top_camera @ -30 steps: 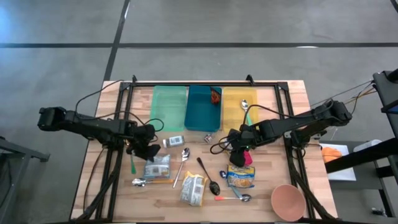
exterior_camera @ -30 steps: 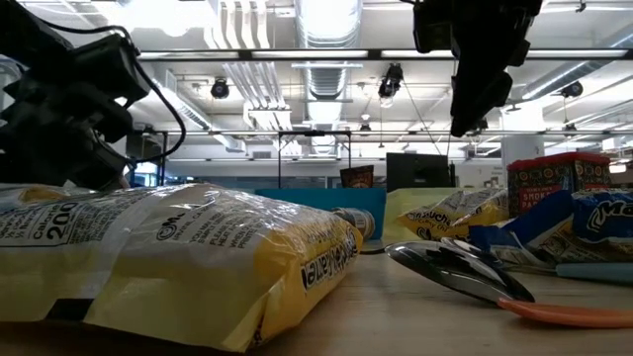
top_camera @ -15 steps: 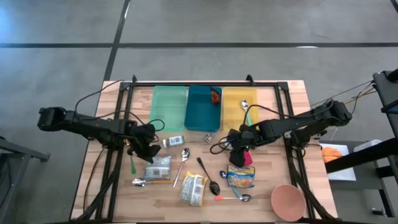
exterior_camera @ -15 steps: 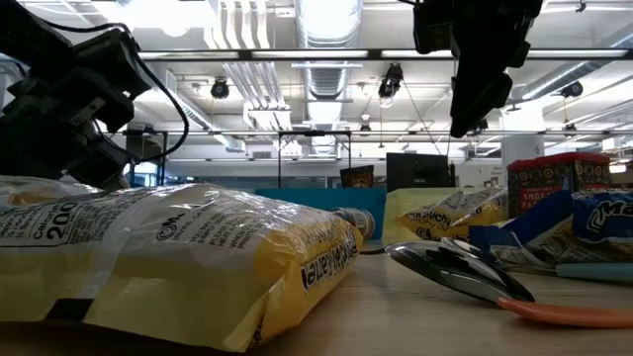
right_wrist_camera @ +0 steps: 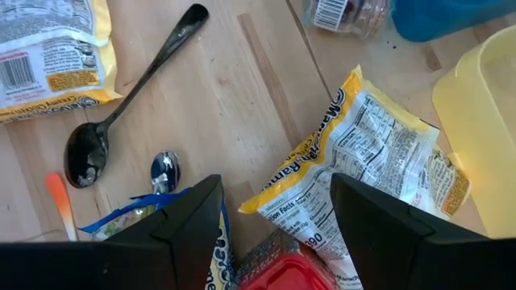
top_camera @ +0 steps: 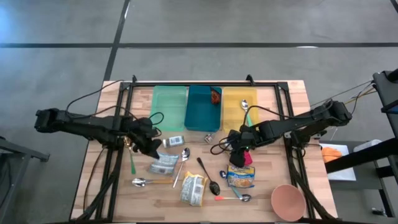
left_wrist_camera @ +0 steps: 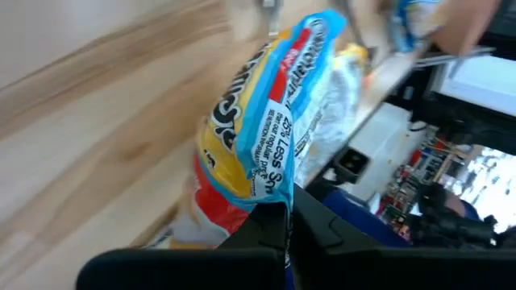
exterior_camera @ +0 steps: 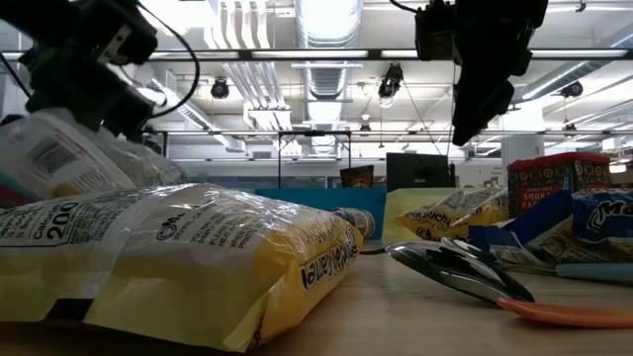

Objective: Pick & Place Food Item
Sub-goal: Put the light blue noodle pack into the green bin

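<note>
A snack bag [top_camera: 163,163], blue, yellow and red in the left wrist view [left_wrist_camera: 266,145], hangs slanting from my left gripper [top_camera: 148,145], which is shut on it at the table's left-middle. In the low view the bag [exterior_camera: 54,158] sits raised below that gripper [exterior_camera: 94,59]. My right gripper [top_camera: 240,148] hovers open at the right-middle, its fingers [right_wrist_camera: 189,234] standing either side of a ramen packet [right_wrist_camera: 355,161] and a red package [right_wrist_camera: 278,274] without touching them. My left gripper pinches the snack bag's edge [left_wrist_camera: 278,203] between its two fingers. The fingers slant down from the table's left side. The bag hangs away from the fingers, tilted, with its held end raised; whether its lower end [top_camera: 168,169] still rests on the wood I cannot tell.
Green [top_camera: 158,107], teal [top_camera: 199,112] and yellow [top_camera: 233,115] trays line the far edge. A yellow bag [top_camera: 193,188], a blue-yellow bag [top_camera: 240,177], a black spoon [top_camera: 208,175], silver spoons, a green utensil [top_camera: 132,163] and a pink bowl [top_camera: 288,200] lie on the near half.
My left gripper has shut on the snack bag and risen, tipping upward. The bag's held end has come up off the table and the bag has swung a little toward the table's right, now slanted.
</note>
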Robot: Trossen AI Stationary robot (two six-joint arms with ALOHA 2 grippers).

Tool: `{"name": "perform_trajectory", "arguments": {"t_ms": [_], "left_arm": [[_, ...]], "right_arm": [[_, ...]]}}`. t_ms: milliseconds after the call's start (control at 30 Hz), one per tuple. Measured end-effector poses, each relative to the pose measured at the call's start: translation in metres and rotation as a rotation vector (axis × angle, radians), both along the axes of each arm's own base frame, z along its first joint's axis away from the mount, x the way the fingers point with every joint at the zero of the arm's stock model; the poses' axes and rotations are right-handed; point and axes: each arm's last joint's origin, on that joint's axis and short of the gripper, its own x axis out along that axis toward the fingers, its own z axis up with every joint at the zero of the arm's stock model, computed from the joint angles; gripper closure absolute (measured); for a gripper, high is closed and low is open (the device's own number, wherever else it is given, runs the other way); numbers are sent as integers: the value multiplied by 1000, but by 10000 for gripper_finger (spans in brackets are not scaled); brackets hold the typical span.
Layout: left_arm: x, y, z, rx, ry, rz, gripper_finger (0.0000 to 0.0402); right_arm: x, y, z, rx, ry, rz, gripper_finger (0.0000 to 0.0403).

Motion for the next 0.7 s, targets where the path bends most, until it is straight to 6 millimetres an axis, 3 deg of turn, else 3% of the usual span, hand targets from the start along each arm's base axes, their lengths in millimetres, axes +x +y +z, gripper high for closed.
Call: {"name": "perform_trajectory", "arguments": {"t_ms": [700], "left_arm": [[2, 12, 90, 258, -47, 101, 400]], "right_arm": [[2, -1, 0, -53, -30, -7, 172]]}}
